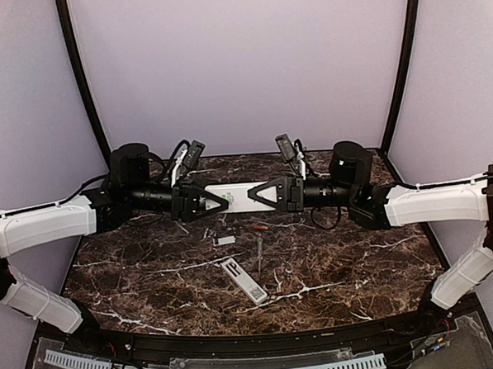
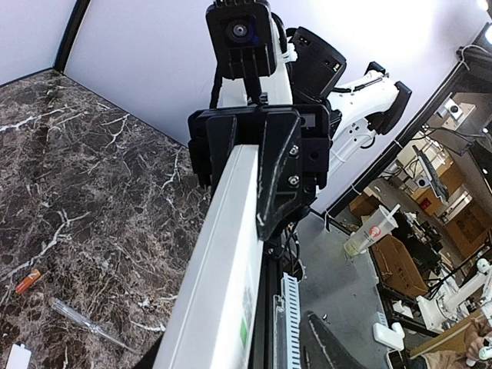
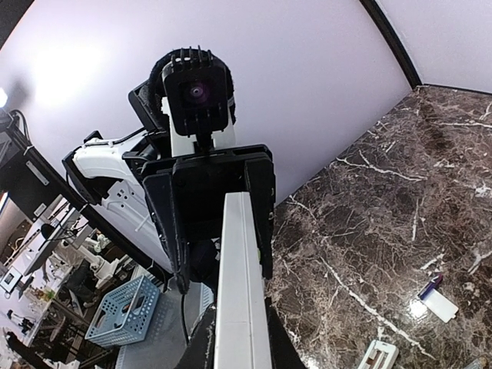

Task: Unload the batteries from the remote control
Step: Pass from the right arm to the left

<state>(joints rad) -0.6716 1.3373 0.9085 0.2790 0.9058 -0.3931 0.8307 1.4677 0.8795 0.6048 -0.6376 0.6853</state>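
- Top external view: a white remote [image 1: 237,197] is held level above the marble table [image 1: 358,269]. It is clamped at 1 end by the right gripper [image 1: 258,194], and the left gripper is at the other, its fingers not yet closed onto it.
- Top external view: 1 orange-red battery [image 1: 260,227] is seen lying on the table, nearer the arm bases than the white remote and close to a thin tool [image 1: 259,252]. A small white cover plate [image 1: 225,240] lies to its left. A second remote [image 1: 244,280] is laid nearer still to the arm bases.
- Left wrist view: the white remote is seen running from the lower edge up into the right gripper, which is pressed against both its sides. The orange-red battery, the thin tool and a corner of the cover plate are seen on the table at lower left.
- Right wrist view: the white remote is seen reaching up into the left gripper, between its open fingers. 1 dark blue battery [image 3: 430,287] is seen at lower right, touching or just beside the cover plate; which cannot be told. The second remote is cut off by the lower edge.
- Whether batteries sit inside the white remote cannot be told.
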